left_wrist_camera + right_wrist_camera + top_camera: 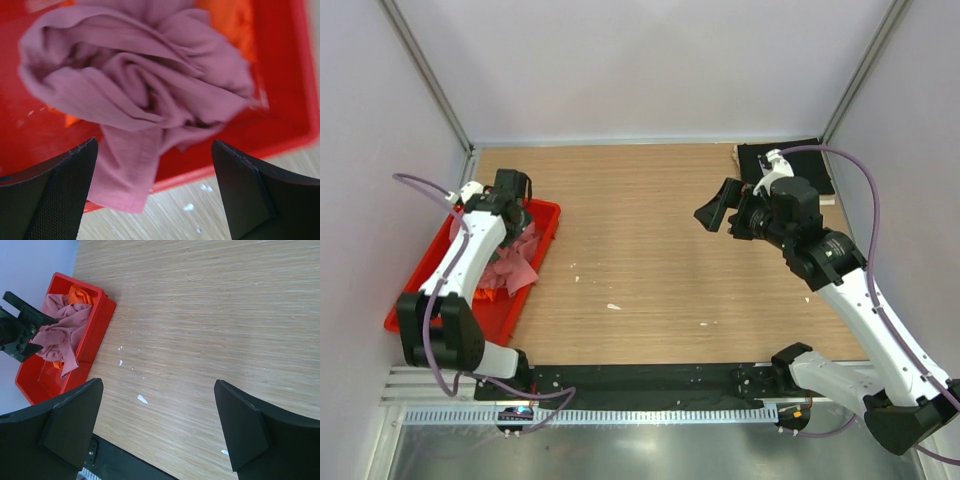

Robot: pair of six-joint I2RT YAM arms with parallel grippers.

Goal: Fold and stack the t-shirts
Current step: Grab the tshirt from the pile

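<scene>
A dusty rose-red t-shirt (515,262) lies crumpled in the red tray (420,280) at the table's left. In the left wrist view the rose shirt (140,80) fills the tray (290,75), and one flap hangs over the tray's near rim. A bright orange t-shirt (230,20) shows under it. My left gripper (154,142) is open above the rose shirt and holds nothing. A black t-shirt (800,165) lies flat at the back right corner. My right gripper (728,212) is open and empty, raised above the table's right part.
The right wrist view shows the bare wooden table (210,315), the tray (102,327) with the rose shirt (62,327) and the orange shirt (77,294), and small white scraps (142,399). Walls close in the table on three sides.
</scene>
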